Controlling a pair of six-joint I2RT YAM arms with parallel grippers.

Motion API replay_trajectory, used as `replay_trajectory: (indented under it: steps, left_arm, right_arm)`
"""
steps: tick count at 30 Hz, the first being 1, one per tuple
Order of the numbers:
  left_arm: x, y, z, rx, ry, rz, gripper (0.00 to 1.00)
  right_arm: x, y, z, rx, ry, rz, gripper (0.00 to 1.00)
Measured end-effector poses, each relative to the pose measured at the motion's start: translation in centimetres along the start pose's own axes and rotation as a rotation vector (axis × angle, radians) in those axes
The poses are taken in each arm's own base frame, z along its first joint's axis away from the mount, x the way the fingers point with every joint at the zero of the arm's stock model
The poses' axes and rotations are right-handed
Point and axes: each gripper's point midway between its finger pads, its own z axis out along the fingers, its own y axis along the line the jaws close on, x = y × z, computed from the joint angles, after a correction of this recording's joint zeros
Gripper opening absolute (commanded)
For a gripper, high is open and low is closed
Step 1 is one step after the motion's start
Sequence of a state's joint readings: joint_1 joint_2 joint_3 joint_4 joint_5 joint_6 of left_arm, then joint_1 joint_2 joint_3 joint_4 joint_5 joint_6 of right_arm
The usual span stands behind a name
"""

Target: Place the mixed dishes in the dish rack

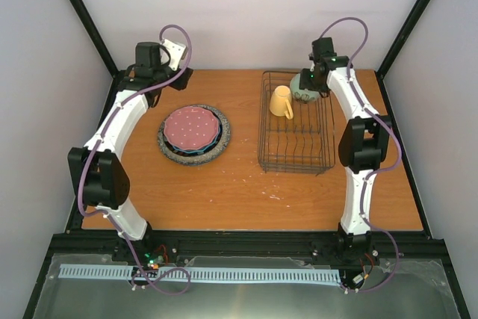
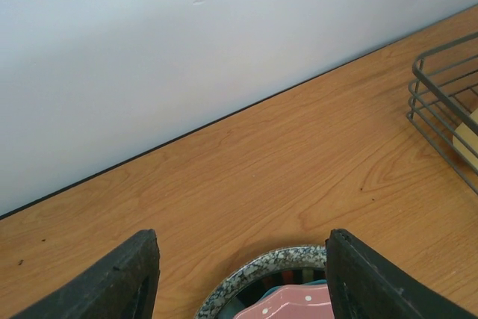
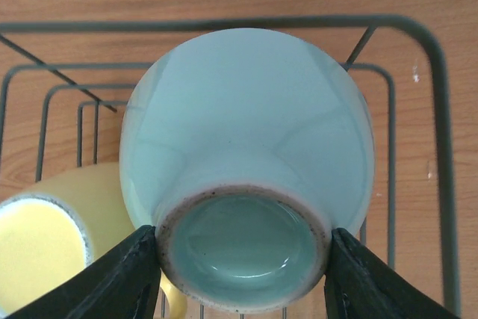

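Wooden worktop [image 1: 246, 184], starting at the left of the top view: the left pincer [image 2: 240, 248] hangs near the upper-left corner, just past the upper edge of the plate stack. Its wrist view shows both fingers spread wide with only bare wood and the edge of the plate stack in view between them, so it is open and empty. Below it sits the stack, with the pink dotted plate [image 1: 193, 126] on top, a sliver of the teal dotted plate [image 2: 310, 285] under it and the grey speckled plate [image 1: 170, 150] at the bottom. Something dark shows between the layers, too little to name. None of these plates is in the rack yet.

Moving right, there's the dish rack [image 1: 295, 151]. The yellow mug [image 1: 281, 101] lies in its upper-left corner. Right beside it, the right pincer [image 3: 243, 259] is clamped on the foot of the small mint-green bowl [image 3: 246, 132]. The foot ring is turned toward the wrist camera and the bowl's body is down among the rack wires. Whether it rests on them cannot be told.

The step in hand looks like seating the bowl. The next move calls for a release and a clean lift away, and it's tight: the mug crowds one finger and the rack's end rail runs close behind the bowl. Lower in the top view the dividers stand bare, giving good room for plates. Open worktop lies between stack and rack for carrying them across.
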State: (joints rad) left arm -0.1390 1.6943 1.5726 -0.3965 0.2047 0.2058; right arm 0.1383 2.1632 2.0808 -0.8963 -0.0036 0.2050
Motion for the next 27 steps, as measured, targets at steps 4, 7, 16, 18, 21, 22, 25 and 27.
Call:
replay_trajectory:
  steps: [4, 7, 16, 18, 21, 22, 25, 27]
  left_arm:
    - [0.2, 0.3, -0.7, -0.023, 0.018, 0.013, 0.61]
    - [0.6, 0.6, -1.0, -0.048, 0.036, 0.023, 0.61]
    - [1.2, 0.8, -1.7, -0.068, 0.058, 0.038, 0.67]
    - [1.3, 0.9, -1.7, -0.072, 0.062, 0.043, 0.71]
    - [1.9, 1.1, -1.8, -0.090, 0.079, 0.051, 0.77]
    - [2.2, 1.1, -1.8, -0.094, 0.086, 0.056, 0.79]
    - [3.3, 1.4, -2.0, -0.113, 0.112, 0.061, 0.82]
    - [3.7, 1.6, -2.1, -0.114, 0.121, 0.061, 0.84]
  right_arm:
    - [1.7, 0.4, 1.0, 0.025, 0.061, -0.021, 0.03]
    - [2.9, 0.2, 1.3, 0.044, 0.106, -0.030, 0.03]
    - [3.9, -0.6, 1.4, 0.088, 0.145, -0.044, 0.03]
    - [4.0, -0.7, 1.7, 0.092, 0.151, -0.046, 0.03]
    - [4.4, -0.6, 2.4, 0.088, 0.165, -0.050, 0.03]
    - [4.6, -0.6, 2.7, 0.089, 0.170, -0.051, 0.03]
    - [5.2, -0.6, 3.6, 0.092, 0.191, -0.055, 0.03]
    - [5.4, -0.7, 4.0, 0.094, 0.198, -0.056, 0.06]
